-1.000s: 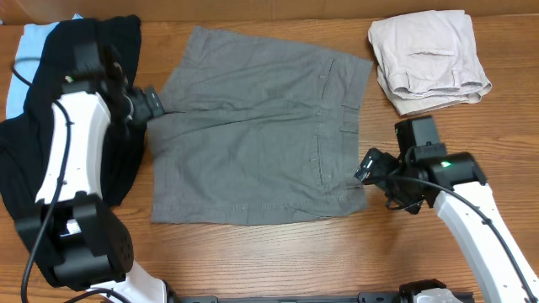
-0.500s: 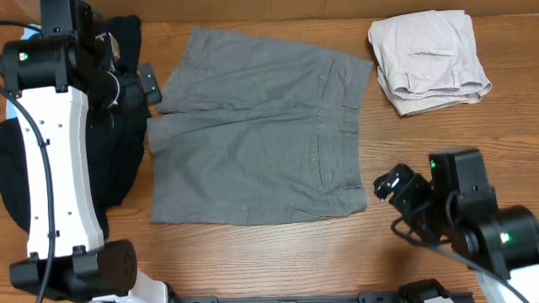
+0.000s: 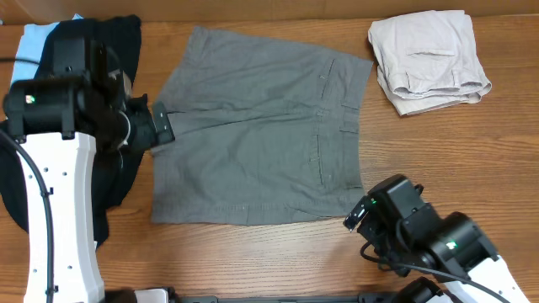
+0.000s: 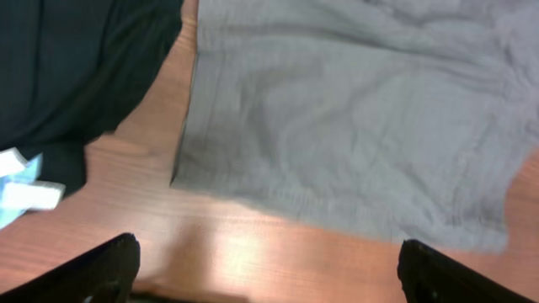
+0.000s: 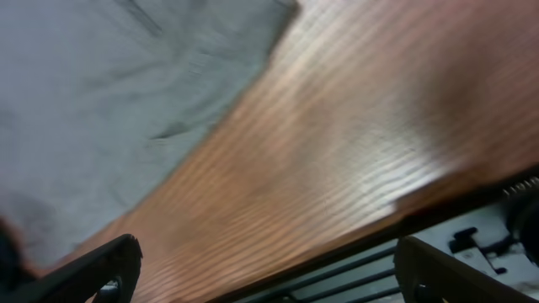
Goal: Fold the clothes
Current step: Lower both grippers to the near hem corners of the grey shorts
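Note:
Large grey-olive shorts (image 3: 261, 135) lie spread flat on the wooden table (image 3: 446, 151), waistband to the right. They also show in the left wrist view (image 4: 354, 118) and the right wrist view (image 5: 109, 101). My left gripper (image 3: 162, 126) is open and empty above the shorts' left edge. My right gripper (image 3: 358, 216) is open and empty by the shorts' lower right corner. Its fingers span bare wood and the table's front edge (image 5: 337, 244). A black garment (image 3: 50, 160) lies at the far left, with a light-blue garment (image 3: 24, 50) under it.
Folded beige shorts (image 3: 428, 61) lie at the back right. The black garment (image 4: 76, 67) fills the upper left of the left wrist view, with a light-blue scrap (image 4: 21, 189) beside it. A metal frame (image 5: 472, 252) runs below the table's front edge.
The left gripper has risen and moved toward the table's front, above the shorts' left edge. The right gripper has moved toward the table's front edge, to the shorts' lower right corner.

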